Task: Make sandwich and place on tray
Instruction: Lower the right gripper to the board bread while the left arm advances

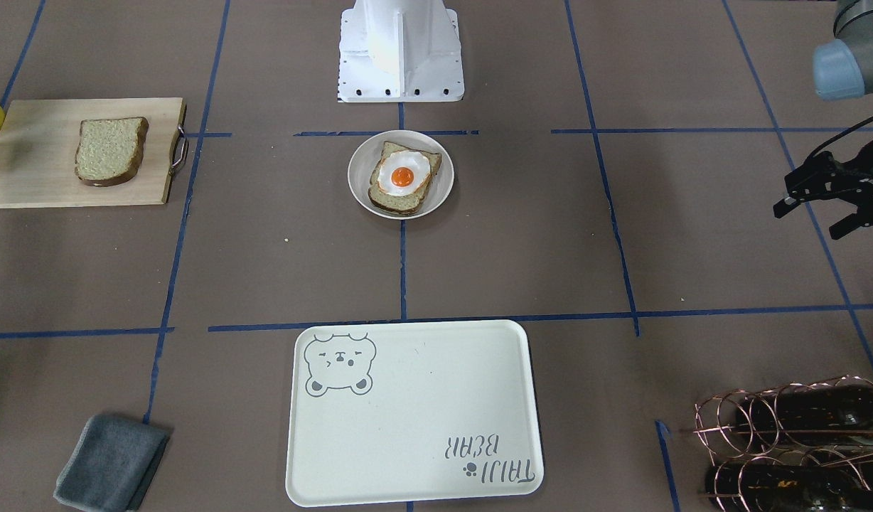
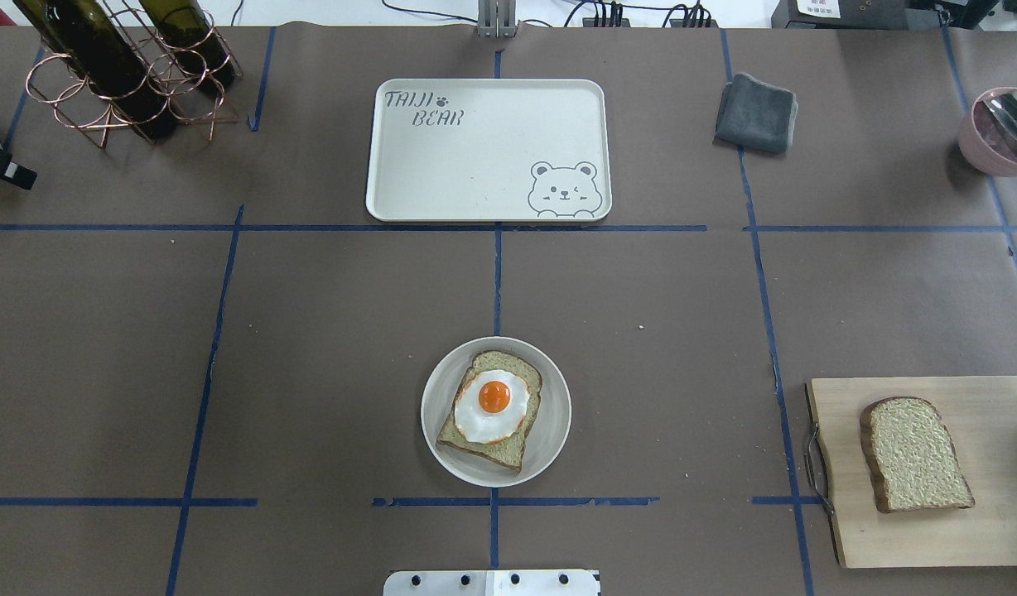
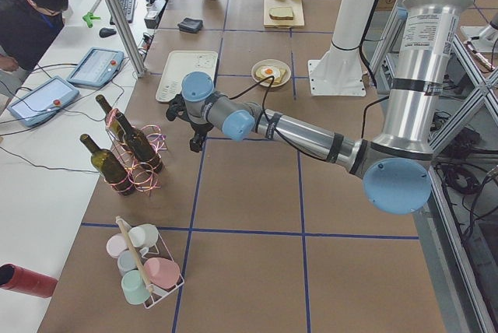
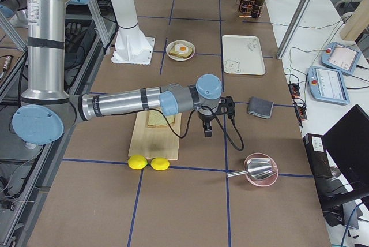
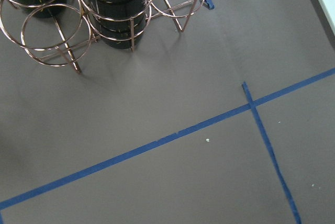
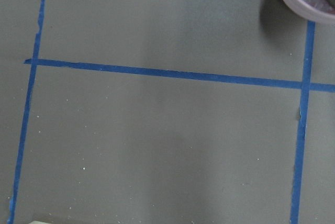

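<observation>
Wooden cutting board (image 2: 1005, 463), grey cloth (image 2: 757, 113), racked wine bottles (image 2: 103, 66), pink bowl (image 2: 976, 155)

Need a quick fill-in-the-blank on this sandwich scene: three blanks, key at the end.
The fried egg lies on a bread slice in the round ____.
The other bread slice lies on the wooden ____.
The bear face is drawn on the cream ____.
Missing: plate; cutting board; tray.
</observation>
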{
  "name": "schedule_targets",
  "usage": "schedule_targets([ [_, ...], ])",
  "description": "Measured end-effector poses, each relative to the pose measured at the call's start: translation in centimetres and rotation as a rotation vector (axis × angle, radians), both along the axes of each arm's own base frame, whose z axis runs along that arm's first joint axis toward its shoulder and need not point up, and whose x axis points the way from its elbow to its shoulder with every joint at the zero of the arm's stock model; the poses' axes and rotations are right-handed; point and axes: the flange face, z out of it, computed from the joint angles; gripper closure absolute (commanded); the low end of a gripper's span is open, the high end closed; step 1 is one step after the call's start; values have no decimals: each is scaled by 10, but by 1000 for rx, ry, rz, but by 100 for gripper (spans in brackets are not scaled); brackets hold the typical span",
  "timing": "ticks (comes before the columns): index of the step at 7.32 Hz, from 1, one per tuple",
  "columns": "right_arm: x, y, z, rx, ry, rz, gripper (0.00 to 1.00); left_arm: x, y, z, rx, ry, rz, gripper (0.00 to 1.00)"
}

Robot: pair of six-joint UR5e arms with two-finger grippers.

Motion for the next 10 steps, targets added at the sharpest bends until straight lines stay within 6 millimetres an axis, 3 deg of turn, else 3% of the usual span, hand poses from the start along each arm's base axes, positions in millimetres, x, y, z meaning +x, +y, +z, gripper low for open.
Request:
schedule_targets([
  [3,-38,60,18,-32,-45,64,0,54,10,-58,-119,46,-74,0],
  [6,-71,91,3,-92,-60,47,1,115,27,-93,-212,124,-99,0],
  [8,-95,123,11,-77,-43,46,1,155,34,-120,-254,146,-124,0],
  [10,-122,152,21,-65,-34,47,3,175,39,-133,-273,158,-126,0],
])
